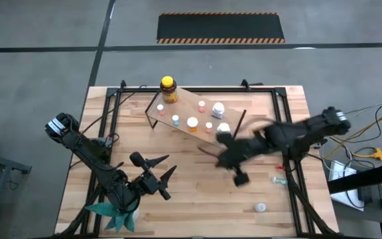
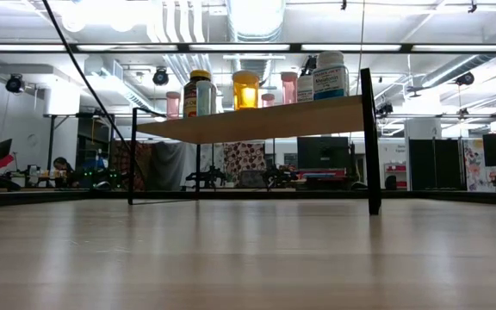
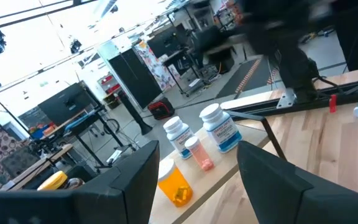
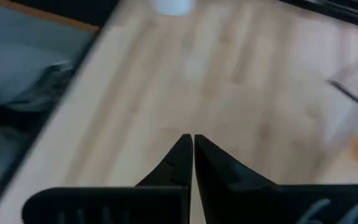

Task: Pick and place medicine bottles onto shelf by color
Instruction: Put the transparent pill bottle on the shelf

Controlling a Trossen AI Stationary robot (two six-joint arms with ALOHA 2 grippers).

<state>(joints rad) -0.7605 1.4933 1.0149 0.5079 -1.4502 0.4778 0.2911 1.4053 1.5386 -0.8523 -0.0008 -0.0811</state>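
A wooden table [image 1: 197, 192] seen from above carries a light wooden shelf [image 1: 184, 106] on thin black legs, set slantwise toward the far side; on the shelf stand several small medicine bottles [image 1: 193, 123] in pink, orange, blue and white, all with white caps, and a bigger amber bottle [image 1: 169, 89] with a yellow cap stands at its far left end; two more small bottles remain on the table at the near right, one teal-bodied with a white cap just beside the black frame rail, one white-capped [image 1: 261, 208] nearer the front edge; the right pincer [image 1: 239, 178] is clenched shut and empty, hanging over bare table just near of the shelf's right end; the left pincer [image 1: 152, 169] waits at the near left with its fingers spread apart, grasping nothing, beside a green spiky paper plant [image 1: 115, 214].
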